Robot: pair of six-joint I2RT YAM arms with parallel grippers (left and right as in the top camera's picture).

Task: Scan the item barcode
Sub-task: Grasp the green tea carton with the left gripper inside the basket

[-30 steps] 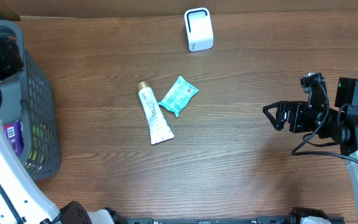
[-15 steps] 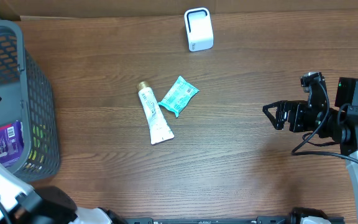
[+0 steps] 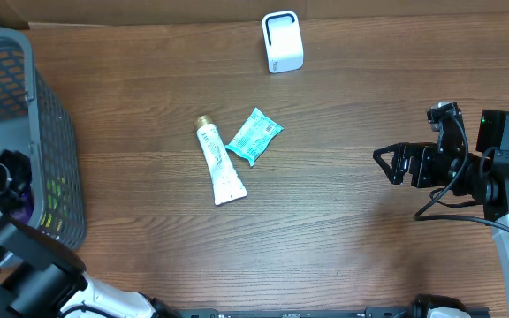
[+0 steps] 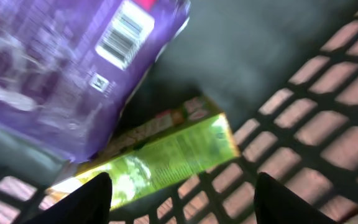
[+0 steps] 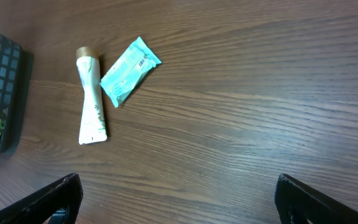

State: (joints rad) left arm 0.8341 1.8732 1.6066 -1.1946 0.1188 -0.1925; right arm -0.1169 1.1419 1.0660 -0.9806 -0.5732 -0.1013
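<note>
The purple pouch (image 4: pixel 55 68) lies inside the grey basket (image 3: pixel 56 132) at the table's left edge, its barcode (image 4: pixel 124 34) facing up toward the left wrist camera. One green box (image 4: pixel 166 155) lies partly under the pouch's lower edge, on the mesh floor, so two items show in the basket. The left gripper (image 4: pixel 182 190) hangs over them with its fingers spread and nothing between them; it touches neither.

Two more items lie mid-table: a white tube (image 3: pixel 218 163) with a gold cap, and one teal packet (image 3: pixel 254 136) touching the tube's right side. A single white scanner (image 3: pixel 282 41) stands near the far edge, well apart from both.

The right gripper (image 5: pixel 176 186) sits at the right side, fingers wide and holding nothing. Bare wood table (image 3: pixel 343 238) stretches between it and the tube.
</note>
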